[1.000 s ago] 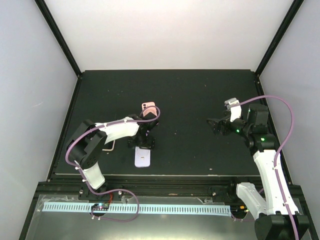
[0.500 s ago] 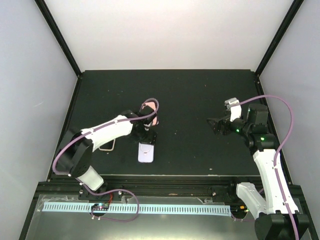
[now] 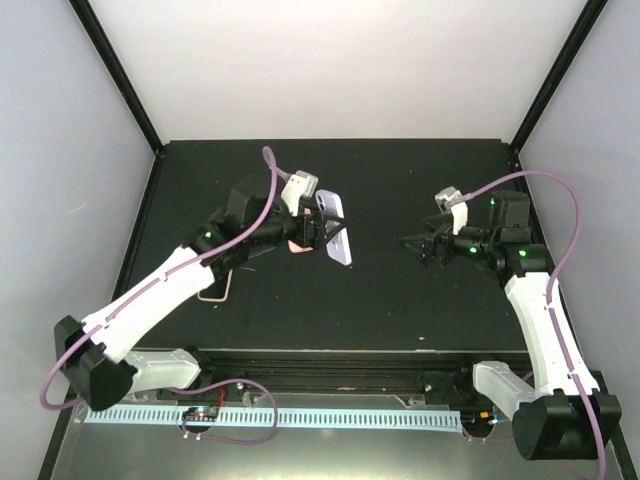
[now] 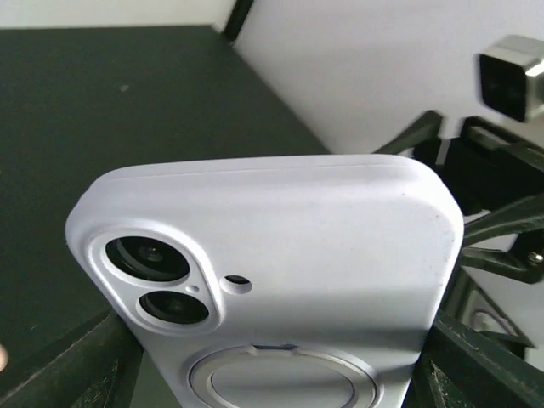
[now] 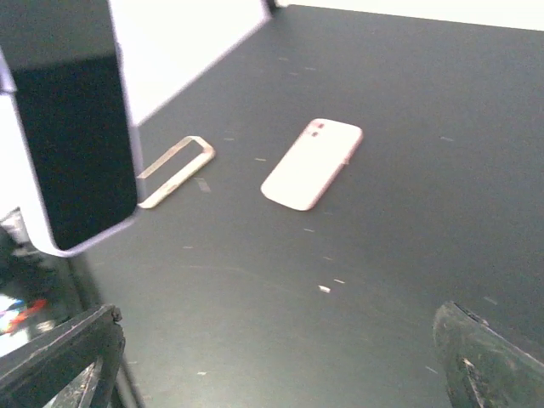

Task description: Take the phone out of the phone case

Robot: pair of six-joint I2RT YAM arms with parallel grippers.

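Observation:
My left gripper (image 3: 325, 232) is shut on the phone in its lavender case (image 3: 338, 230) and holds it tilted in the air above the middle of the table. The left wrist view shows the case's back (image 4: 280, 246) with two camera lenses and a ring, between my dark fingers (image 4: 89, 365). The phone's dark screen (image 5: 72, 127) faces my right gripper (image 3: 412, 246). That gripper is open and empty, a short way to the right of the phone, its fingers (image 5: 59, 365) spread wide above the black table.
A pink phone-shaped case (image 5: 310, 163) lies flat on the black mat (image 3: 400, 300), partly under my left arm in the top view (image 3: 297, 246). A thin cream bumper frame (image 5: 174, 170) lies to the left (image 3: 215, 290). White walls enclose the table.
My left arm has lifted the lavender-cased phone off the mat near the front and swung it up and toward the right gripper. The right gripper has shifted slightly left.

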